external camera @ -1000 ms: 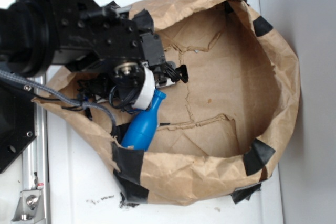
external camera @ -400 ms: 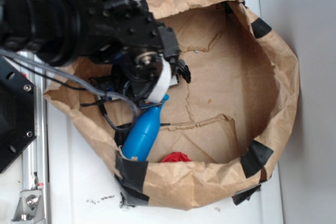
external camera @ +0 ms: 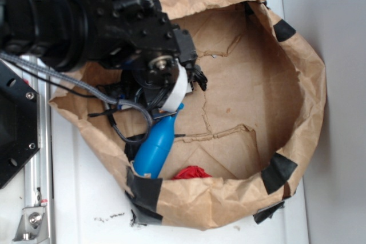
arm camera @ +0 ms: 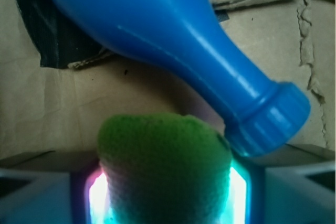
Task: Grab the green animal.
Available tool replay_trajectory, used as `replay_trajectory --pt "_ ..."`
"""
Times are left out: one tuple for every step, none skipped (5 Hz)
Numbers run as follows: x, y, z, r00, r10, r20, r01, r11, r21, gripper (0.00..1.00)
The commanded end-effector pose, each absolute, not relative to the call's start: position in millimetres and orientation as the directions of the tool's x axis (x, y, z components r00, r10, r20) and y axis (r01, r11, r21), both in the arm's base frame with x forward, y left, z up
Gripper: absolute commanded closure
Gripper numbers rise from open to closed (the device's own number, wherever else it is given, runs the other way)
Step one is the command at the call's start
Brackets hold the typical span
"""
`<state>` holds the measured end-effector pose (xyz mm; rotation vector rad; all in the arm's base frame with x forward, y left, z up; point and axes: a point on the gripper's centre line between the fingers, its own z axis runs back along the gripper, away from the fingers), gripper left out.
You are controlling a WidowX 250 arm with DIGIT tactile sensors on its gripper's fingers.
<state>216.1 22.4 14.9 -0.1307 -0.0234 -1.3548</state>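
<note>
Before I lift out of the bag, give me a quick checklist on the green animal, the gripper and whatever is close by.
1. Green animal between the fingers: ok, it fills the gap in the wrist view, lit pads on both sides.
2. Gripper firmly shut on it: cannot tell, contact looks tight but grip strength does not show.
3. Blue bottle clear of the toy: not ok, its capped end sits right against the toy's upper right.
4. Red cloth out of the way: ok, it lies by the bag's near wall, apart from the gripper.
5. Paper bag wall clear of the arm: cannot tell, the arm covers the left rim in the exterior view.
</note>
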Motion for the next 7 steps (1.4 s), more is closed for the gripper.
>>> replay_trajectory --pt "235.3 39.0 100.9 0.47 -0.858 0.206 0.873 0.487 0.033 1.0" --pt "240.7 26.7 150.8 0.646 -0.723 0.243 0.742 0.67 0.021 1.0" --pt "249.6 7.8 186.8 0.826 -0.558 0.08 0.56 0.828 -0.003 1.0" --pt "251.2 0.2 196.4 0.939 -0.337 0.066 0.338 0.941 0.0 1.0" --pt "244.9 -5.6 209.5 0.993 -0.095 0.067 0.097 0.995 -0.029 1.0" --pt "247.1 -5.4 205.4 0.987 -0.119 0.108 0.118 0.993 0.014 1.0" --pt "247.6 0.8 200.6 0.993 -0.084 0.079 0.083 0.996 0.013 1.0"
